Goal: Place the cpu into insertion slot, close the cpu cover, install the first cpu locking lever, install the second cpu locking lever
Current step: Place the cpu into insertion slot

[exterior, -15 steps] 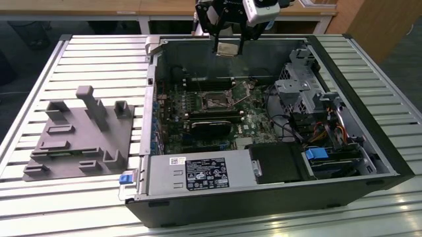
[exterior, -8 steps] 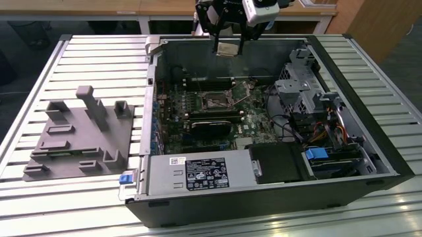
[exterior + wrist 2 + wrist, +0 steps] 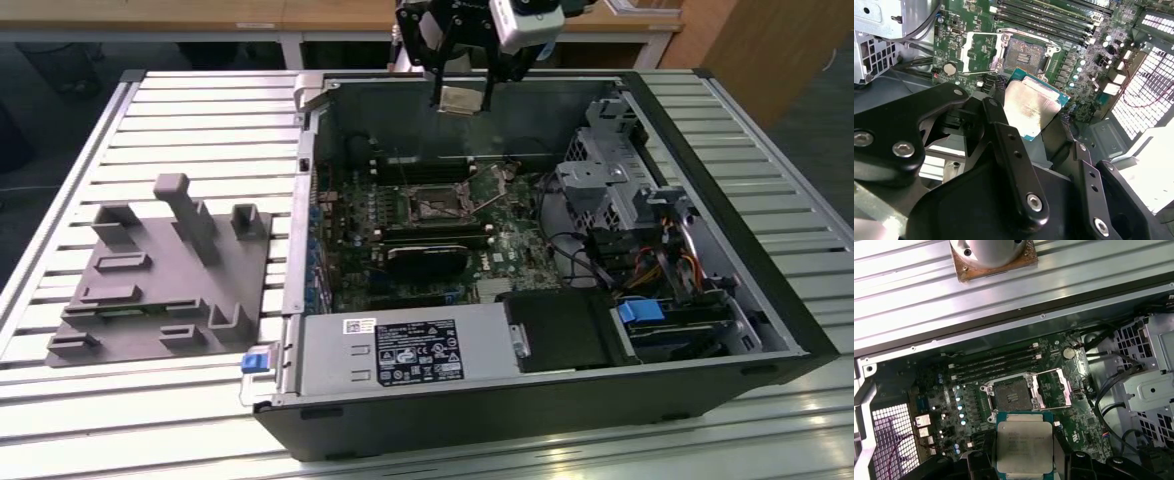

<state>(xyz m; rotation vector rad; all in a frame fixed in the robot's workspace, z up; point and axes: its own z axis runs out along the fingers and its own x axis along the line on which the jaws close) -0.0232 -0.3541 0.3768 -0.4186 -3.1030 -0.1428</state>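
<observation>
My gripper (image 3: 461,92) hangs high over the back of the open computer case, shut on the cpu (image 3: 461,99), a flat square chip with a silver-beige top. Both wrist views show the cpu (image 3: 1031,107) (image 3: 1024,445) pinched by its edges between the black fingers (image 3: 1004,132). The insertion slot (image 3: 434,206) (image 3: 1024,52) (image 3: 1011,395) lies bare on the green board below, well apart from the chip. The cpu cover (image 3: 976,52) (image 3: 1054,387), a thin silvery frame, is swung open beside the socket.
A black heatsink block (image 3: 427,262) sits just in front of the socket and long memory slots (image 3: 996,365) behind it. Drive cages and cables (image 3: 627,210) fill the exterior view's right of the case. A grey fixture (image 3: 160,280) rests on the slatted table at the left.
</observation>
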